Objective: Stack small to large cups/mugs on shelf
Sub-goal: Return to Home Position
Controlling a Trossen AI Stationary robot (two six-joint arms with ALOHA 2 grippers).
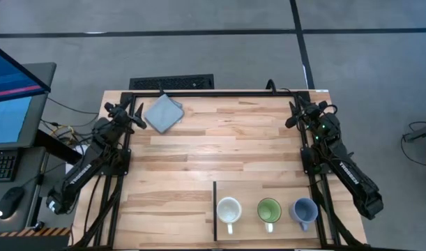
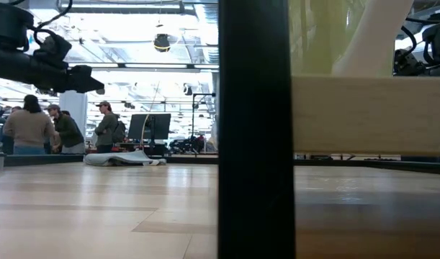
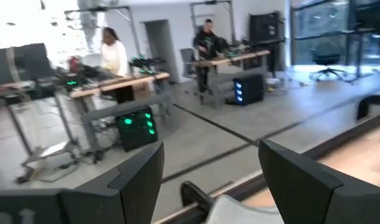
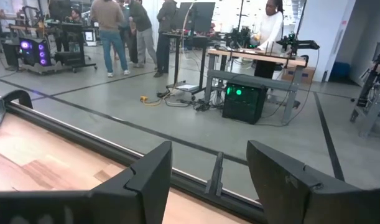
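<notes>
At the bottom right of the high view, a flat light-wood shelf panel (image 1: 251, 192) with a dark strip on its left edge carries three handled mugs in a row, none touching: cream-white mug (image 1: 229, 210), bright green mug (image 1: 269, 210), blue-grey mug (image 1: 304, 210). Farther up, the left gripper (image 1: 137, 118) hangs at upper left, fingers apart, just beside a grey folded square cloth (image 1: 163, 112). The right gripper (image 1: 295, 113) hangs at upper right, fingers apart.

Three mugs (image 1: 269, 210), one shelf (image 1: 254, 189), one folded cloth (image 1: 163, 112), two arms (image 1: 94, 164)

Planked table (image 1: 219, 146) with grey cloth (image 1: 163, 112), shelf (image 1: 268, 189) bearing three mugs (image 1: 269, 210)
</notes>
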